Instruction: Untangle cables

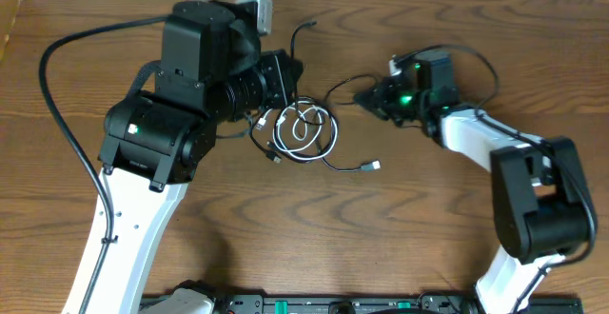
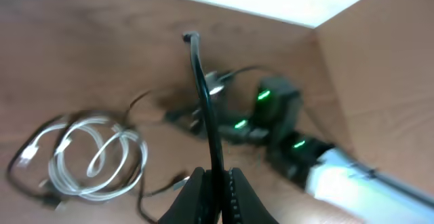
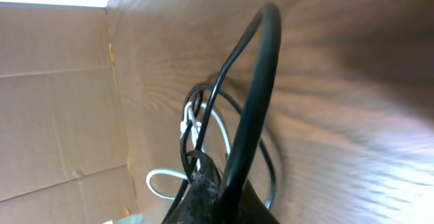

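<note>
My left end effector (image 2: 214, 176) and right end effector (image 3: 215, 180) each pinch a black cable (image 2: 203, 95); the white cable (image 1: 303, 128) lies tangled between them. I judge the untangling barely begun.

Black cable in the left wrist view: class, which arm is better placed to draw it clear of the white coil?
Left, likely: the left tool is shut on that black cable, beside the white coil. The right tool grips a black strand farther off.
</note>
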`<control>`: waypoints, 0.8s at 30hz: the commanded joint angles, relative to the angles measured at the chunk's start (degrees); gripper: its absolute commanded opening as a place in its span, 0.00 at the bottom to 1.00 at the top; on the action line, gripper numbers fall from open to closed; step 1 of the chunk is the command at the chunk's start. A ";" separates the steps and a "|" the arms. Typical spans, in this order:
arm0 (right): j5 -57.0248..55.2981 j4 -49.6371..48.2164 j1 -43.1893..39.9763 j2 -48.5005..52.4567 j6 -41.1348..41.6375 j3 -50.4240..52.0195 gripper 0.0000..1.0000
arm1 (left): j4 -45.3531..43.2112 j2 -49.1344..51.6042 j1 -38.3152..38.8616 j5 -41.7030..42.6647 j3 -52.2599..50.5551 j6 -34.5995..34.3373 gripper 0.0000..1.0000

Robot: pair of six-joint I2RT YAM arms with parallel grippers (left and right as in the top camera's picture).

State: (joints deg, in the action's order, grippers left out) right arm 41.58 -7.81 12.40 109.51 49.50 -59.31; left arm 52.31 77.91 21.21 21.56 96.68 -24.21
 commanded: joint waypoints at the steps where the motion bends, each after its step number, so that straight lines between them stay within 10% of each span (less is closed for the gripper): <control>1: -1.51 1.79 -1.97 -6.47 -6.56 -0.50 0.01 | 2.36 -0.33 0.09 -2.91 0.68 1.95 0.10; 9: -6.23 8.39 -2.67 -21.03 -16.79 -1.07 0.01 | 6.32 0.31 0.09 -6.23 -0.63 2.60 0.78; 24: -10.56 20.02 -3.50 -38.58 -19.61 -19.23 0.01 | 3.19 10.14 -0.37 -6.23 -0.90 8.96 0.83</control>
State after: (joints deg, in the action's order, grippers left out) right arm 33.85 11.31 9.54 71.35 30.35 -73.69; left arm 56.12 86.30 21.21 16.14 96.16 -18.72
